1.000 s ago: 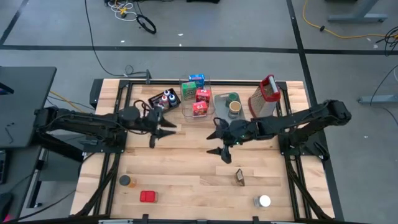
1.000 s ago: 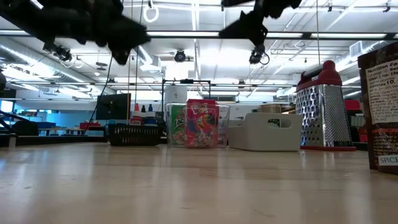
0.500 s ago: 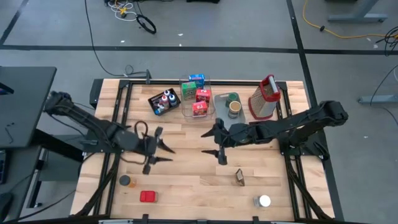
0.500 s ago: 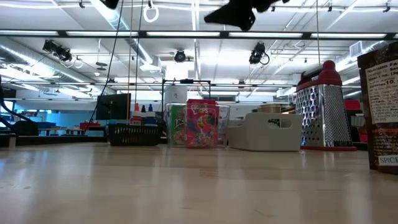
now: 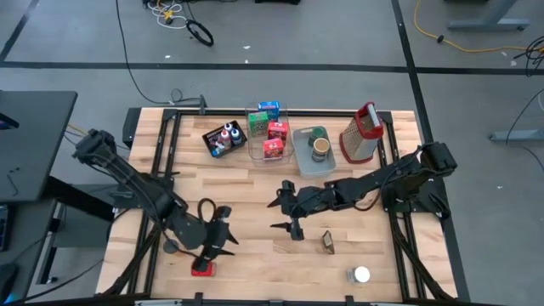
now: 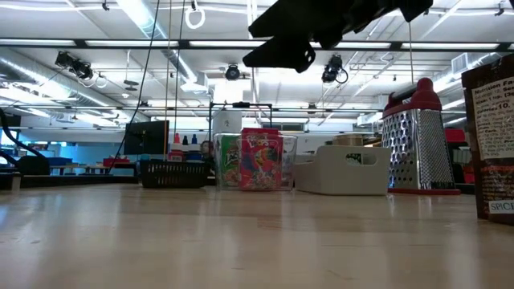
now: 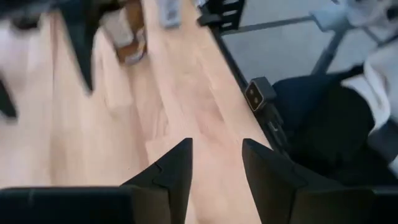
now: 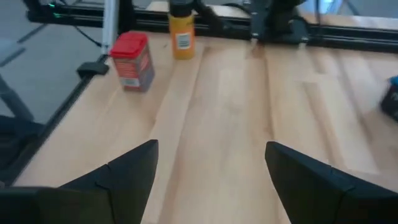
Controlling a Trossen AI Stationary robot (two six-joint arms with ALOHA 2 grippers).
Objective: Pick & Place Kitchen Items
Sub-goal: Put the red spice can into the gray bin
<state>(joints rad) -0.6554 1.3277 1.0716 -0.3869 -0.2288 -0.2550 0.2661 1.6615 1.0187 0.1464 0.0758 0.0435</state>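
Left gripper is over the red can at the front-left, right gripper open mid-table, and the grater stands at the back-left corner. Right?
Not quite: the grater stands at the back-right corner, as the high view shows. The rest holds: the left gripper is over the red can at the front-left, and the right gripper is open mid-table.

The middle of the wooden table lies bare between the left gripper, high over the near left part well above the red box, and the right gripper, jaws wide, near the centre. Along the far edge the black tray, clear bin, grey tray and grater stand close together, leaving little passage. Near the front edge the brown packet, white-capped jar and a small jar, seemingly close beside the left arm, stand well apart.
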